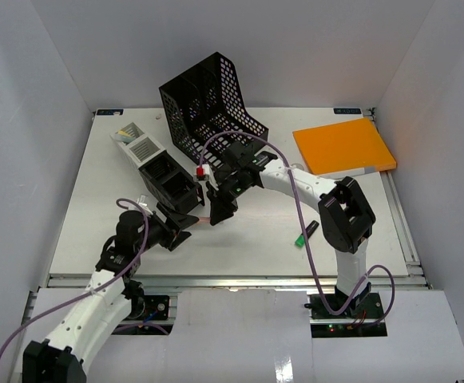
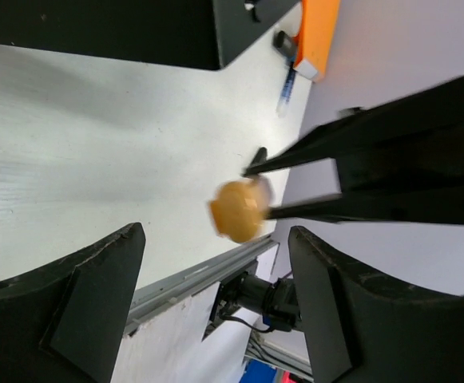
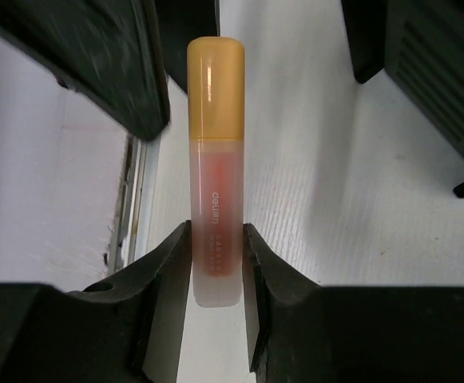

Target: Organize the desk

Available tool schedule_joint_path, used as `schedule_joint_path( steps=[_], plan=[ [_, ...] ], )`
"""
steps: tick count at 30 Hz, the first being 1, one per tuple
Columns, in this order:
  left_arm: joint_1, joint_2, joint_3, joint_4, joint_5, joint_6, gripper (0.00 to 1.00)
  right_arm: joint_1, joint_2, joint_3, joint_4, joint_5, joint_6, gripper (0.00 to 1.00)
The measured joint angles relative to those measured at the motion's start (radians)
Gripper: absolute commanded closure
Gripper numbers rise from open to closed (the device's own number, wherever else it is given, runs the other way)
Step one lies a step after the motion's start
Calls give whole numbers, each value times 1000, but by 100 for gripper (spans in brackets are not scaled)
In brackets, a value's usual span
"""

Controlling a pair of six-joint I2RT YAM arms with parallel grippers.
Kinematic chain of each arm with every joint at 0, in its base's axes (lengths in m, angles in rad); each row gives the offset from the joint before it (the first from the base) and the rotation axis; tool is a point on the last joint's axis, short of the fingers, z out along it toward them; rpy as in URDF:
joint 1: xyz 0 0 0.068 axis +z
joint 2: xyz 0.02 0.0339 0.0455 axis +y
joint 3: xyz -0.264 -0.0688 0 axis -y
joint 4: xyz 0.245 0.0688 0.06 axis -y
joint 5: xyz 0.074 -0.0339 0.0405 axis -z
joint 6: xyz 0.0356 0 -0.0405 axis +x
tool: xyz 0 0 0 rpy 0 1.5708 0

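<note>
At mid-table, over the white table (image 1: 112,231) that fills the enclosure floor: right end effector (image 3: 216,243), clenched on the clear lower barrel of an orange-capped highlighter (image 3: 216,120), cap pointing away from it. Left end effector (image 1: 177,230), released, jaws spread wide, facing the cap and apart from it. Behind: black mesh file rack (image 1: 208,104), tilted; black desk organiser (image 1: 168,182) just before it. Far right: orange notebook (image 1: 343,145). Near right: small green item (image 1: 300,239), too small to identify.
</note>
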Motion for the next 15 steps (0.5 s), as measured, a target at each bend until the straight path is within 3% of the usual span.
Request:
schedule_joint_path(
  steps=[3, 6, 11, 15],
  plan=[
    [-71, 73, 14, 37, -54, -13, 42, 3, 0, 57, 6, 1, 56, 92],
    [-112, 102, 29, 63, -97, -27, 53, 5, 0, 77, 16, 3, 94, 92],
    [-125, 100, 55, 75, -151, -29, 51, 2, -3, 71, 41, 13, 127, 92],
    [-127, 101, 86, 85, -186, -25, 42, 3, -13, 44, 52, 15, 138, 92]
  ],
)
